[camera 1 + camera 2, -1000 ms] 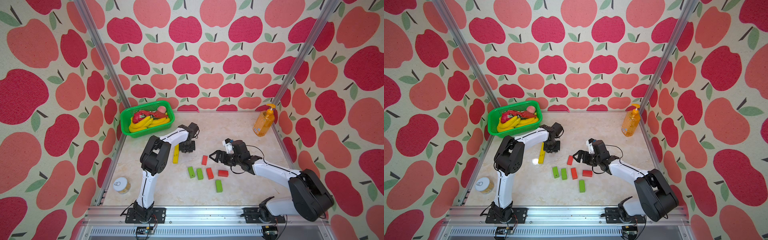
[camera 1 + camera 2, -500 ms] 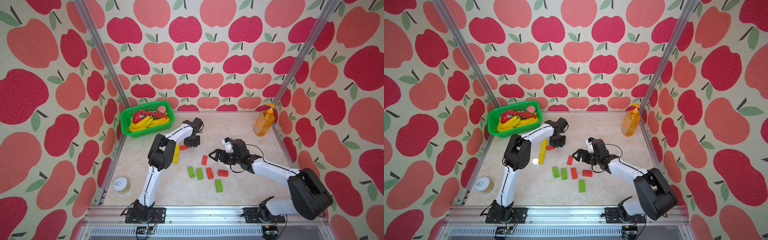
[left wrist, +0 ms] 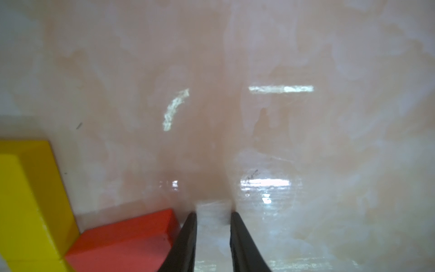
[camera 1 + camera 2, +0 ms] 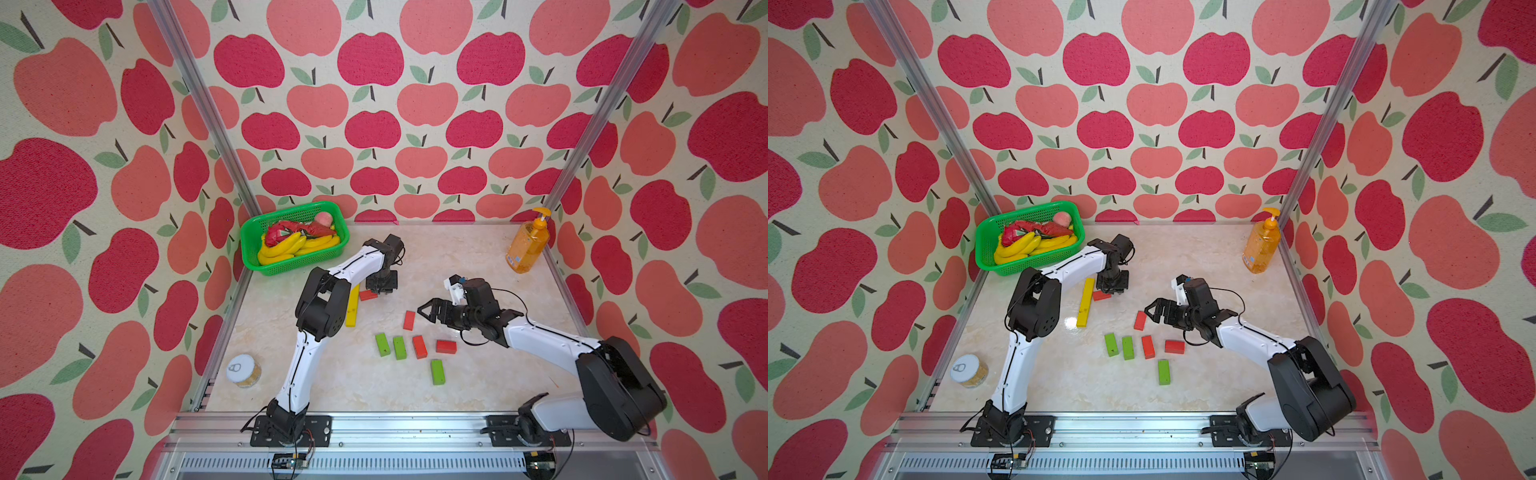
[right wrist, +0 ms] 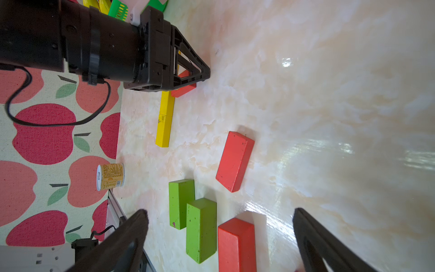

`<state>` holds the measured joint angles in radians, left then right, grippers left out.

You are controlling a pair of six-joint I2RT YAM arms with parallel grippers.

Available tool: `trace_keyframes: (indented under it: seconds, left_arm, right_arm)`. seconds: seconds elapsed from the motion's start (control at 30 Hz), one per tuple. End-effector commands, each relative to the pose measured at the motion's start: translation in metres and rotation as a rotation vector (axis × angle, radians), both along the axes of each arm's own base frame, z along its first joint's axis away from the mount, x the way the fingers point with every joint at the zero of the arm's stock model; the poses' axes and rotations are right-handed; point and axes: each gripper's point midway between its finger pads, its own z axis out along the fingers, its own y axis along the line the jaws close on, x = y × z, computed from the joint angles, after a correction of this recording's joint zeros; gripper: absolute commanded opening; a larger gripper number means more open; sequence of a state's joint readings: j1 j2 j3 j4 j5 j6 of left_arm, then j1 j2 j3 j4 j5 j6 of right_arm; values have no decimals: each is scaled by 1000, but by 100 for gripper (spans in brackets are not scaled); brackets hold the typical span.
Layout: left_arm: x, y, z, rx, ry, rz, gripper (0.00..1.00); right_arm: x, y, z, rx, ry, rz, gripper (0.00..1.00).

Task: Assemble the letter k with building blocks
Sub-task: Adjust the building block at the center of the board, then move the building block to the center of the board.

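Nearest the robot's bases, well short of the yellow bar [image 4: 352,307] and off to its right, a lone green brick [image 4: 437,372] lies flat on the desk [image 4: 457,257]. A little closer to the bar four loose bricks sit in a rough row: two green bricks [image 4: 382,344] side by side, then two red bricks [image 4: 419,347]. Closer again, a slanted red brick [image 4: 409,320] lies apart from the bar's near end. The right pincer [image 4: 426,311] hovers just beside it, spread wide and gripping nothing.

The yellow bar, bricks laid end to end, serves as the spine of the letter k. Another red brick [image 3: 122,242] appears to touch the far half of its right side. The left pincer [image 3: 211,216] is down at that brick's outer end, clenched nearly tight on nothing, with bare desk in the slit between its fingers and the brick just outside one finger.

The step in hand looks like nudging this brick into place as the upper arm. The next move probably belongs to the left pincer. The right one should then take the slanted red brick by its narrow sides and lay it from the bar's middle, slanting towards the near end, without jostling the bar. Beyond the bar's far end a green basket [image 4: 253,249] stands out of the way.
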<state>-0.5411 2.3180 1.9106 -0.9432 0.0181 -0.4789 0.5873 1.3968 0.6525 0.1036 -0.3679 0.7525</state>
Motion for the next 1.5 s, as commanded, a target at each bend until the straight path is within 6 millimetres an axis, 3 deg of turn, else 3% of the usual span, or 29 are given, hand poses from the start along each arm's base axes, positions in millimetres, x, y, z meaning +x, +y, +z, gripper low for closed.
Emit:
trace_keyframes:
  seconds: [0.0, 0.2, 0.37, 0.47, 0.57, 0.67, 0.87, 1.03, 1.2, 1.47]
  left_arm:
    - [-8, 17, -17, 71, 55, 5, 28]
    - [-7, 19, -16, 82, 47, 12, 28]
    - [4, 0, -9, 3, -1, -51, 32]
    - [13, -19, 9, -67, -71, -137, 41]
    - [12, -35, 30, -140, -103, -195, 57]
    - [-3, -41, 42, -144, -106, -227, 67]
    - [-66, -60, 53, -168, -48, -304, 64]
    - [-107, -57, 45, -69, 9, -313, 61]
    - [-123, -59, 24, -42, 67, -295, 61]
    - [-118, -72, 7, -26, 89, -272, 59]
  right_arm:
    - [-2, 0, 2, -2, -10, 12, 99]
    - [-2, 1, 1, 0, -9, 12, 99]
    - [-1, 2, 2, 2, -11, 12, 99]
    - [-1, 1, 0, -7, -5, 11, 99]
    - [1, 0, 1, -14, -11, 5, 99]
    - [2, -1, 2, -17, -17, -6, 99]
    - [-1, -4, -1, -17, -11, -11, 99]
    - [-3, -5, 0, -16, -17, -8, 99]
    - [-4, -7, 4, -12, -31, -12, 99]
    - [-9, -28, 5, -25, -39, -45, 99]
